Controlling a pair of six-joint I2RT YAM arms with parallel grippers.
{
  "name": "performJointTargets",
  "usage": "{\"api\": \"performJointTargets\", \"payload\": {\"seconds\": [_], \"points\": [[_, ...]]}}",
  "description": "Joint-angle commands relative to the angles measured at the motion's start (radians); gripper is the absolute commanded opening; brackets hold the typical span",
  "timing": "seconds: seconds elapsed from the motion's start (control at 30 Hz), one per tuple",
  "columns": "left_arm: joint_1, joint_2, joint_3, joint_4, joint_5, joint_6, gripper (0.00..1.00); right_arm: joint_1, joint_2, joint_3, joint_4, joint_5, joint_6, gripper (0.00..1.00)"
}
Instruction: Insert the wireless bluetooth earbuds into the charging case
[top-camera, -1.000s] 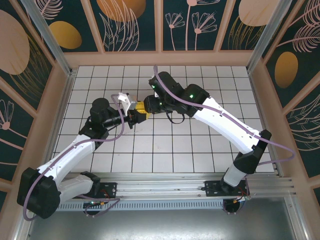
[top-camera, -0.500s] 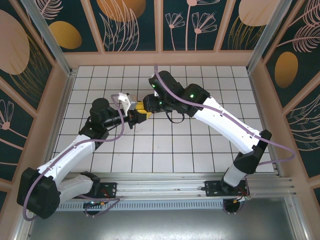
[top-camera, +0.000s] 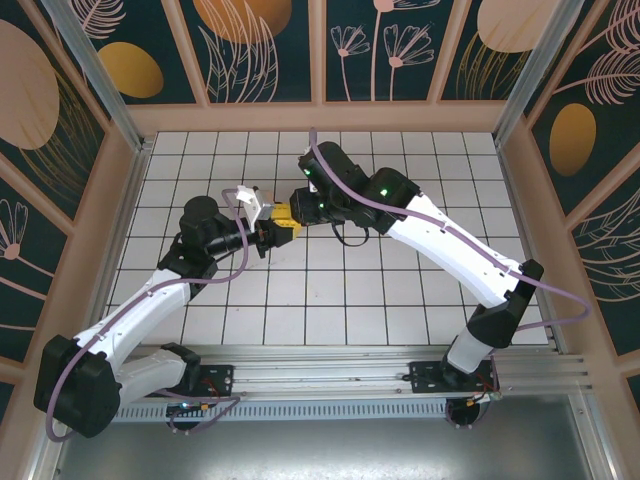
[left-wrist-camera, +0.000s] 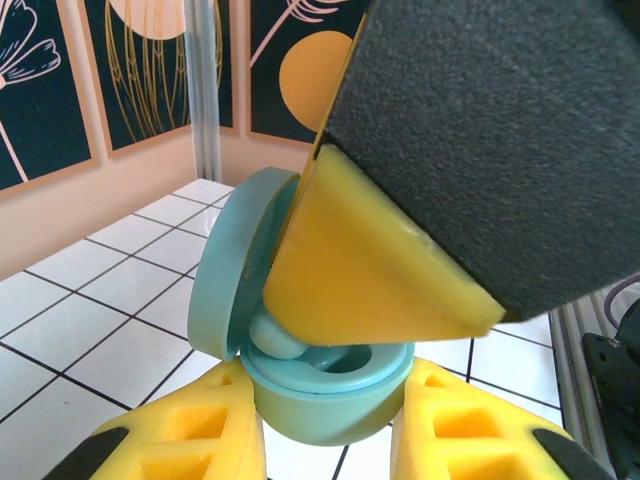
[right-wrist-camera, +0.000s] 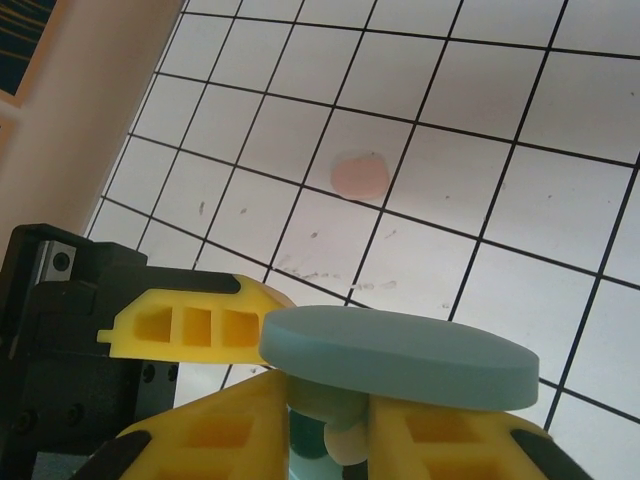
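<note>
My left gripper (left-wrist-camera: 330, 415) is shut on the base of a teal-blue charging case (left-wrist-camera: 330, 400), held above the tiles with its round lid (left-wrist-camera: 235, 265) swung open. My right gripper (right-wrist-camera: 330, 425) is shut on a teal-blue earbud (right-wrist-camera: 335, 410) with a pale tip, just under the lid (right-wrist-camera: 400, 355). In the left wrist view the earbud (left-wrist-camera: 275, 335) rests at the case's inner rim, beside an empty socket, under a right finger (left-wrist-camera: 370, 270). From above, the left gripper (top-camera: 268, 232) and right gripper (top-camera: 285, 214) meet at mid-table.
A small pale pink rounded reflection shows on the white tiles beyond the grippers. A wooden wall (top-camera: 320, 118) closes the far side of the tiled floor (top-camera: 330, 290).
The right gripper has closed slightly further. The left arm and the case look unmoved.
</note>
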Motion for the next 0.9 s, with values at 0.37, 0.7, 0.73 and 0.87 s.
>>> {"api": "performJointTargets", "payload": {"seconds": [0.37,0.7,0.73,0.87], "points": [[-0.003,-0.026,0.002,0.032,0.009,-0.003,0.00,-0.016,-0.050,-0.029,0.006,0.030,0.009,0.12],[-0.003,-0.021,0.004,0.036,0.007,-0.004,0.00,-0.019,-0.060,-0.051,0.014,0.008,0.020,0.10],[-0.004,-0.021,0.004,0.036,0.009,-0.004,0.00,-0.023,-0.066,-0.056,0.021,-0.005,0.022,0.10],[-0.003,-0.020,0.006,0.036,0.009,-0.005,0.00,-0.033,-0.101,-0.082,0.062,-0.050,0.032,0.11]]}}
